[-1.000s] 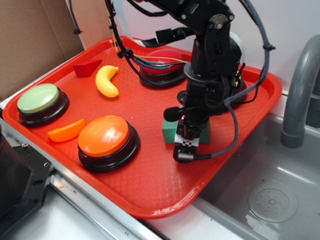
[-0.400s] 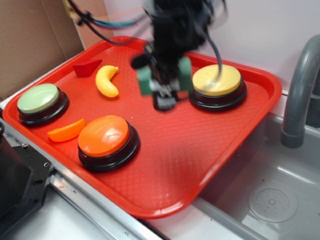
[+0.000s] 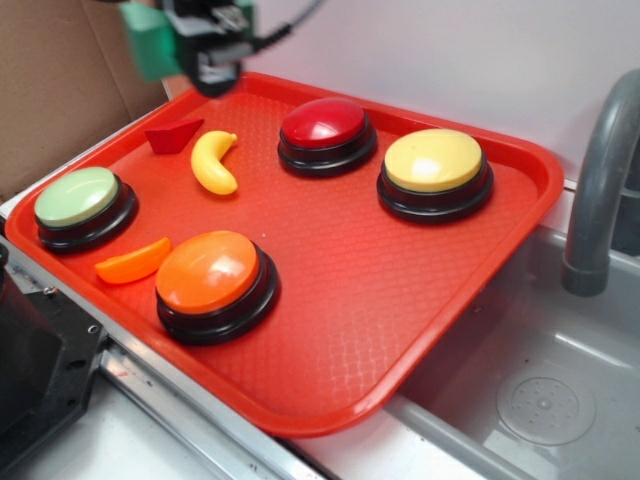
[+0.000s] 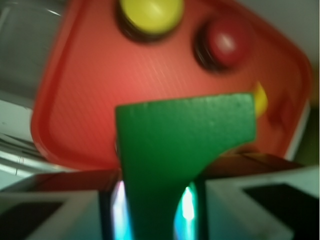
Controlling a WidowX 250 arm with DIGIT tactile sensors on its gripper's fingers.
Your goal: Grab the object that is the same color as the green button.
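1. Presently, the gripper [image 3: 205,40] is at the top left of the exterior view, raised clear above the far left corner of the red tray [image 3: 330,290], and partly cut off by the frame edge.
2. Its fingers are pinching the dark green block [image 4: 185,150]. The wrist view shows the block filling the centre of the frame, seated between the two pads, with the tray well below it.
3. In the exterior view the block [image 3: 150,40] appears as a blurred green shape at the gripper's left, touching nothing on the tray.
4. The green button [image 3: 78,197] sits undisturbed at the tray's left edge, well apart from the block.
5. Other items on the tray: orange button [image 3: 208,272], red button [image 3: 324,123], yellow button [image 3: 434,161], toy banana [image 3: 213,160], orange slice [image 3: 133,262], and a red wedge [image 3: 174,133].
6. Assessment: the correct object is selected, gripped and lifted. The grab appears essentially complete; only holding it securely remains.
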